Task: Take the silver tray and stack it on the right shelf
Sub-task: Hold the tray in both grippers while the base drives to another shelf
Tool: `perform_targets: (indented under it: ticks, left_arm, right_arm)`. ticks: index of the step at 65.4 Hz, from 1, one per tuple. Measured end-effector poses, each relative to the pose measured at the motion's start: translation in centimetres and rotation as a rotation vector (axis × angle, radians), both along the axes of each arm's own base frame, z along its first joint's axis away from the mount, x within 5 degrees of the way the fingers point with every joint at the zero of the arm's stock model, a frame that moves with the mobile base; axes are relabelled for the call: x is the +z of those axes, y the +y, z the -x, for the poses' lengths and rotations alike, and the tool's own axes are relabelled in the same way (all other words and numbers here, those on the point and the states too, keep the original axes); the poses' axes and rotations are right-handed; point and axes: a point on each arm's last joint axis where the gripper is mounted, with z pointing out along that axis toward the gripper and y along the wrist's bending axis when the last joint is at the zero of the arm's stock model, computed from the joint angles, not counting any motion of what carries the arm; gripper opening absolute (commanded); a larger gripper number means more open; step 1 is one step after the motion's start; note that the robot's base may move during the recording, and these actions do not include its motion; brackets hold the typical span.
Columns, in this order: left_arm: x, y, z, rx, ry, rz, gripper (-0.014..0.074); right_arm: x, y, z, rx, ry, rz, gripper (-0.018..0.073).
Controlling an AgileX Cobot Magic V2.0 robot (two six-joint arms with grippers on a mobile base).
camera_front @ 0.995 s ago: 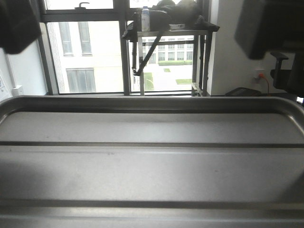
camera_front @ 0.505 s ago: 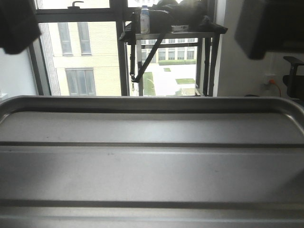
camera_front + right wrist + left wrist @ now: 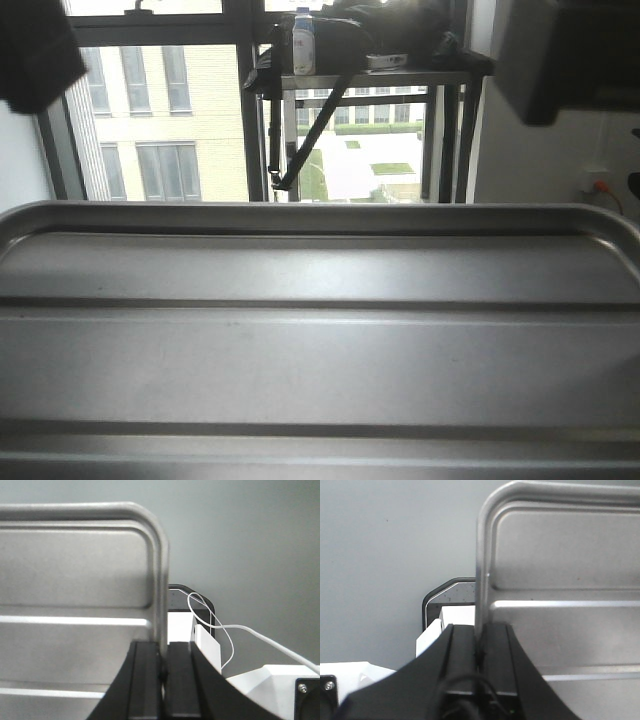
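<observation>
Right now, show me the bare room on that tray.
The tray is bare all over, with a broad strip between its two long ridges. It is crowded only at the short rims, where the left hand and right hand clamp it.

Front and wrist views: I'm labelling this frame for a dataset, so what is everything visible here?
silver tray: one, shiny grey, fills the front view's lower half
window: one, dark frame, behind the tray
stand: one, dark metal, by the window
bottle: one, white, on the stand
bags: dark, count unclear, on the stand
plug: one, orange, on the right wall
cable: one, white, in the right wrist view
dark shapes: two, black and blurred, front view's upper corners, probably the arms
left end effector: one, black, shut on the tray's rim
right end effector: one, black, shut on the opposite rim
</observation>
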Motion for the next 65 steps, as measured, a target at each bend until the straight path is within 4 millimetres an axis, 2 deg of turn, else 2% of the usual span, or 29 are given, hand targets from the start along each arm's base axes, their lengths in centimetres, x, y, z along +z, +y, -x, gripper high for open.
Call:
perform_targets:
  ticks: [65]
  left_arm:
    - [0.02, -0.05, -0.04, -0.002, -0.005, 0.005, -0.0091]
  right_arm:
    - [0.03, -0.07, -0.01, 0.0, -0.003, 0.003, 0.006]
